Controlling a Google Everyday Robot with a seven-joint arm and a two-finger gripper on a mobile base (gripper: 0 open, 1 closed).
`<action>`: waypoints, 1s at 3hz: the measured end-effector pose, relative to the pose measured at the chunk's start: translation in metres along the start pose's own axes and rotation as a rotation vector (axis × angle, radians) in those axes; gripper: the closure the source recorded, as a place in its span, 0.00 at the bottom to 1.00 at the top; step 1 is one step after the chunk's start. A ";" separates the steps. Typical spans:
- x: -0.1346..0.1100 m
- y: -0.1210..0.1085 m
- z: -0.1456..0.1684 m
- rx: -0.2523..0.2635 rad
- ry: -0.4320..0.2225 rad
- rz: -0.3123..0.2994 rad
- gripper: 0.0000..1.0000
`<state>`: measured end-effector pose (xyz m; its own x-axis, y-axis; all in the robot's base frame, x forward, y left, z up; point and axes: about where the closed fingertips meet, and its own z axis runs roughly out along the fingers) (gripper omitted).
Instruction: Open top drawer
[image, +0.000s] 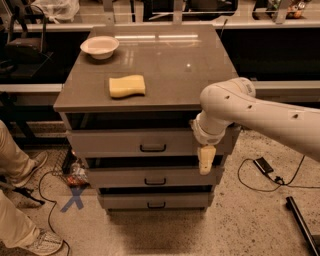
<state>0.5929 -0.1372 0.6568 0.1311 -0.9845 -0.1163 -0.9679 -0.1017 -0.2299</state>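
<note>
**Progress.** The top drawer (115, 142) sits directly under the cabinet top (170, 65), with a dark band between its grey front and the overhang. None of its interior shows, so I judge it shut or at most barely ajar. The opening pull is not yet made. Its dark loop handle (153, 148) at the centre of the front is free, and nothing touches it. The middle drawer (125, 177) and bottom drawer (125, 201) lie below it, with nothing at their handles either.

**Gripper.** The gripper (206, 160) hangs tip-down at the end of the white arm (260, 117), in front of the right end of the top drawer front. It is well to the right of the handle, and its pale tip reaches down over the upper edge of the middle drawer. It shows as a single pale shape, so I cannot tell whether it is spread or closed. It holds nothing that can be seen. Contact with the drawer fronts cannot be confirmed (it overlaps them in this view).

**Remaining.** By my assessment, all the work is left: move leftward to the handle, take hold and pull outward.

**Other items.** A white bowl (99, 46) and a yellow sponge (127, 85) rest on the cabinet top.
</note>
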 end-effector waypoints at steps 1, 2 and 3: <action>-0.002 -0.008 0.018 -0.029 -0.009 0.005 0.00; 0.001 -0.009 0.034 -0.063 -0.012 0.023 0.18; 0.001 -0.010 0.031 -0.064 -0.013 0.026 0.42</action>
<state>0.6089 -0.1324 0.6287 0.1079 -0.9851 -0.1340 -0.9827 -0.0853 -0.1647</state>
